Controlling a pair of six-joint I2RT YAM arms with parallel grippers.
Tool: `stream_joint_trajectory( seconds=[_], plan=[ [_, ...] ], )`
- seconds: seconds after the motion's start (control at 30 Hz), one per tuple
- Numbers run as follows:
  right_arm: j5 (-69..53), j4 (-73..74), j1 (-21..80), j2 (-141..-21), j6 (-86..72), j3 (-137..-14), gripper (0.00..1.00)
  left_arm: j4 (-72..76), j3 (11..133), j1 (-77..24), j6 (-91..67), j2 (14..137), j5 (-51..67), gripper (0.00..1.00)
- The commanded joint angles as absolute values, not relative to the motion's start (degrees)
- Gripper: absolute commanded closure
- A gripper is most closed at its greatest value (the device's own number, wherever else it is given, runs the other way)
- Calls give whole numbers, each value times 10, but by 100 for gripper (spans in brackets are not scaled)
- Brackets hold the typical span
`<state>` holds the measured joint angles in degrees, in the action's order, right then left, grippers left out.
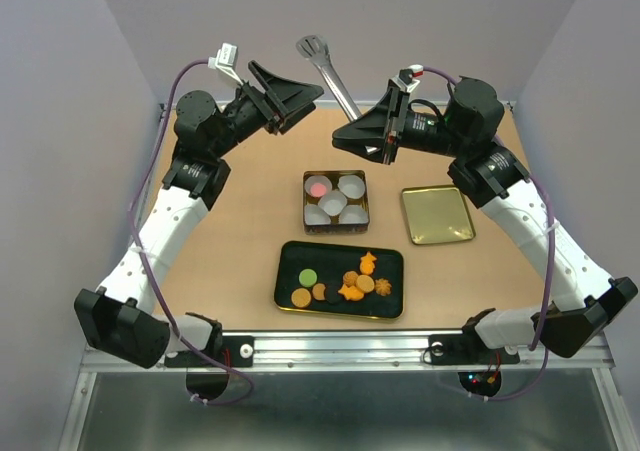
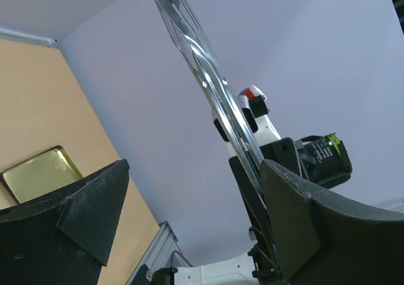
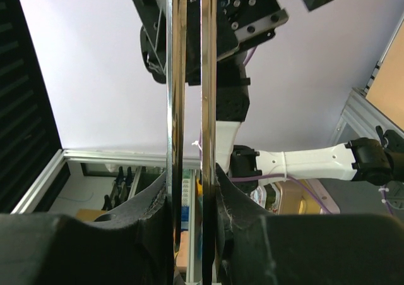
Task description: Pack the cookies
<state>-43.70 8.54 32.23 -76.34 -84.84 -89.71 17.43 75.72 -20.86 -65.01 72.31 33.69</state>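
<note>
Several cookies lie on a black tray (image 1: 296,258) at the front: a green round (image 1: 309,276), an orange round (image 1: 301,297), a dark one (image 1: 320,292), orange fish shapes (image 1: 368,263) and a brown swirl (image 1: 383,288). A pink cookie (image 1: 318,185) sits in one paper cup of the tin box (image 1: 336,227). My right gripper (image 1: 365,136) is raised and shut on metal tongs (image 1: 330,71), which point up and back; both tong arms (image 3: 175,76) run between its fingers (image 3: 191,196). My left gripper (image 1: 290,99) is raised, open and empty; the tongs (image 2: 202,64) pass beside its right finger (image 2: 315,228).
The other white paper cups (image 1: 351,184) in the tin hold no cookie that I can see. A gold lid (image 1: 437,214) lies right of the tin and also shows in the left wrist view (image 2: 38,171). Walls close in the table's back and sides.
</note>
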Motion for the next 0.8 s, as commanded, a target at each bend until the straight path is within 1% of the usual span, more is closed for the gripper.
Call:
stream_joint_trajectory(
  seconds=[0.0, 0.17, 0.3, 0.33, 0.43, 0.53, 0.57, 0.63, 0.67, 0.73, 0.77],
  plan=[
    [-461, 52, 324, -753, -834, -919, 99, 260, 801, -207, -660, 736, 351, 5],
    [-460, 52, 324, -754, -838, -916, 99, 323, 818, -214, -693, 765, 352, 8],
    [-459, 52, 325, -758, -838, -920, 100, 338, 841, -218, -704, 788, 351, 10],
    [-460, 53, 324, -762, -838, -922, 99, 340, 844, -219, -705, 796, 350, 13],
    [-467, 53, 324, -767, -838, -931, 100, 358, 846, -221, -720, 811, 345, 17],
    [-475, 51, 324, -774, -836, -938, 100, 384, 851, -222, -736, 827, 340, 26],
    [-480, 52, 325, -778, -834, -939, 100, 394, 860, -225, -743, 840, 341, 32],
    [-482, 52, 324, -780, -834, -939, 100, 398, 874, -226, -745, 860, 341, 38],
    [-483, 51, 325, -780, -832, -938, 100, 401, 889, -228, -751, 867, 342, 45],
    [-487, 52, 325, -781, -833, -940, 100, 409, 904, -228, -754, 881, 345, 51],
    [-487, 52, 324, -783, -833, -941, 100, 410, 910, -228, -760, 893, 345, 58]
  ],
)
